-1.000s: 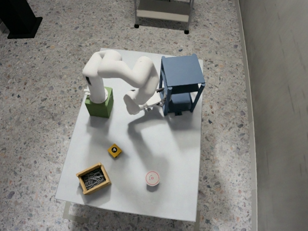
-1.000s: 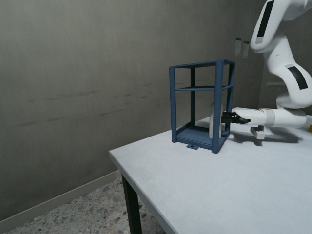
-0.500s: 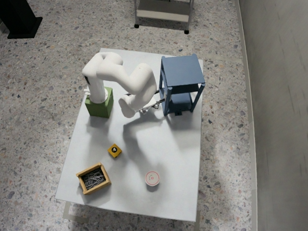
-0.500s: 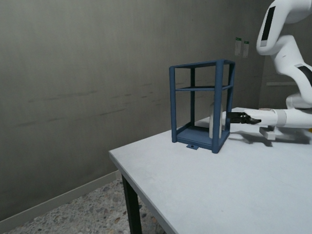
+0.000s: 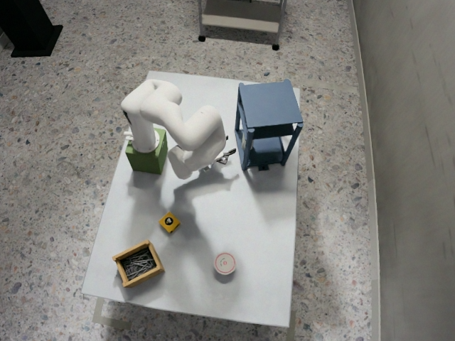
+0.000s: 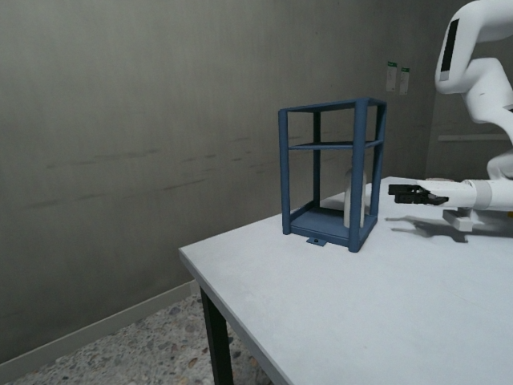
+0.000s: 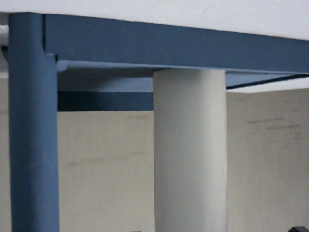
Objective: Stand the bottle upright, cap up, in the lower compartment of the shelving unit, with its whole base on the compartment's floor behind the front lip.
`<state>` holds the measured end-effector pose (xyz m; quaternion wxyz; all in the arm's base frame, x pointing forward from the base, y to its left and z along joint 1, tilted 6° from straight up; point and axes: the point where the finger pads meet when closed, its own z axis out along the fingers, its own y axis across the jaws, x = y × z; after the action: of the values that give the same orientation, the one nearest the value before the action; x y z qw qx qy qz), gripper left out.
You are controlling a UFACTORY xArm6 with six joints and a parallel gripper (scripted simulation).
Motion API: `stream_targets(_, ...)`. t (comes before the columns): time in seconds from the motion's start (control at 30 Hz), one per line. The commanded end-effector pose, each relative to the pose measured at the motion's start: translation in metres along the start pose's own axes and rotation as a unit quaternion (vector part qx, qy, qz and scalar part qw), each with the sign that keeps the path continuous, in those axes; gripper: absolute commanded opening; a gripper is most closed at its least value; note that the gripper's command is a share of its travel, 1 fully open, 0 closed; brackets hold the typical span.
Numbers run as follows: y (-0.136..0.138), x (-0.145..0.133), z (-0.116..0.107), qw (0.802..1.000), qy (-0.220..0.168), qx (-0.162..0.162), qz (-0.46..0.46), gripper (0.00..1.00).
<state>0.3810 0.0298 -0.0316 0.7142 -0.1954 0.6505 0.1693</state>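
Observation:
The blue shelving unit (image 5: 268, 104) (image 6: 284, 174) (image 7: 34, 145) stands at the table's back right. A white bottle (image 6: 349, 203) (image 7: 189, 155) stands upright in its lower compartment, at the side nearest the arm. One corner post partly hides it in the exterior view, and the shelf top hides it in the top view. In the wrist view the picture is turned over: the bottle's base meets the compartment floor behind the blue lip. My gripper (image 5: 227, 154) (image 6: 392, 194) is open and empty. It lies level, a short way outside the shelf and apart from the bottle.
The arm stands on a green block (image 5: 146, 158) at the table's back left. A yellow cube (image 5: 169, 222), a wooden box of nails (image 5: 137, 263) and a white round container (image 5: 224, 263) sit toward the front. A wall runs along the right.

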Motion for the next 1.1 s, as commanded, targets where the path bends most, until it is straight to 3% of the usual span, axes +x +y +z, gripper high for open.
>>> stream_targets(0.0, -0.001, 0.0, -0.013, 1.0, -0.001, -0.001, 0.0, 0.79)
stream_targets(0.3, -0.001, 0.0, -0.029, 1.0, -0.001, -0.001, 0.0, 0.79)
stream_targets(1.07, -0.001, 0.0, -0.04, 1.0, -0.001, -0.001, 0.0, 0.79)
